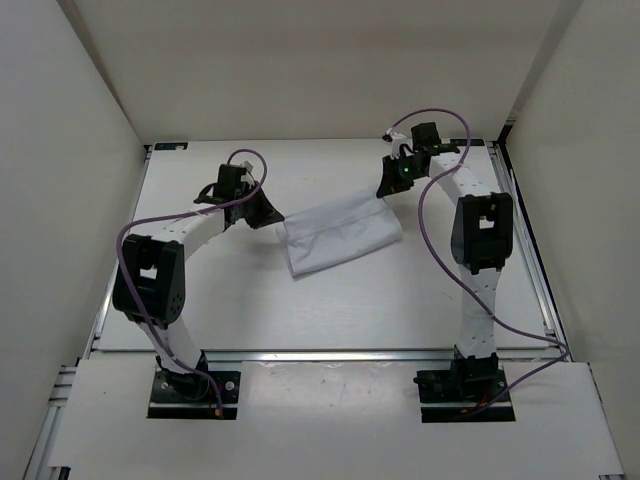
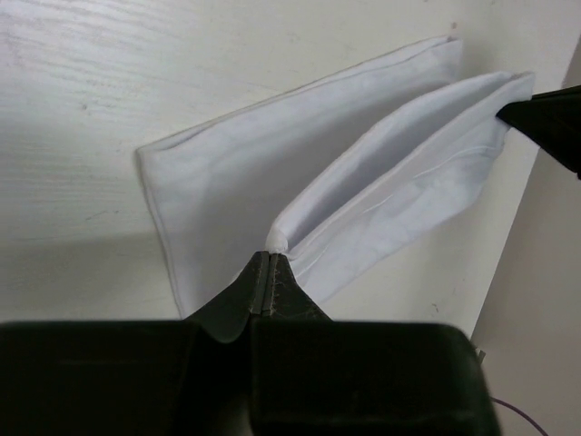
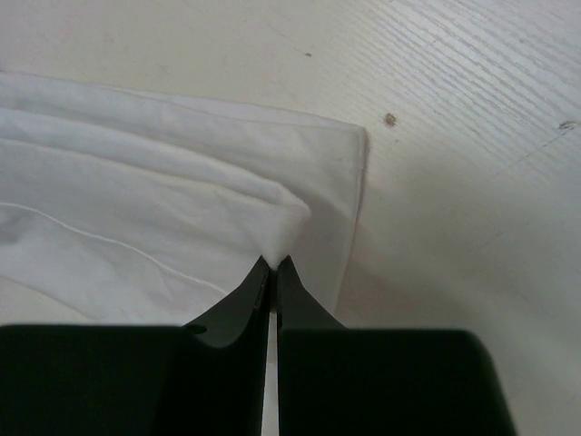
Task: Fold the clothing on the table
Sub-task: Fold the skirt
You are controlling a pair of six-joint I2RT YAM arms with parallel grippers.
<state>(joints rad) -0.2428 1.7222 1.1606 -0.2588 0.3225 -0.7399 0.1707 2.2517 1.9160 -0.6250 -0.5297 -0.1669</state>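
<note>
From bases at the near edge of the table (image 1: 350, 310), the left arm (image 1: 150, 280) and right arm (image 1: 483, 235) bend at raised elbows, wrists dipped low. Beyond mid-table, toward the far edge, the clothing (image 1: 340, 238) lies part-folded. The left gripper (image 2: 270, 259) and right gripper (image 3: 272, 263) each pinch a corner of its lifted upper layer. This looks mid-fold. The next move calls for carrying both corners level across the flat layer, then letting go.

The right gripper (image 3: 272, 271) has its dark jaws pressed together on a raised, pinched fold of the clothing (image 3: 136, 182). The white cloth spreads away to the left in soft layered creases, with a thin seam line running across it. A lower layer lies flat on the worktop (image 3: 454, 200), its hemmed corner reaching just right of the jaws. A small dark speck (image 3: 390, 119) marks the worktop beyond that corner.
</note>
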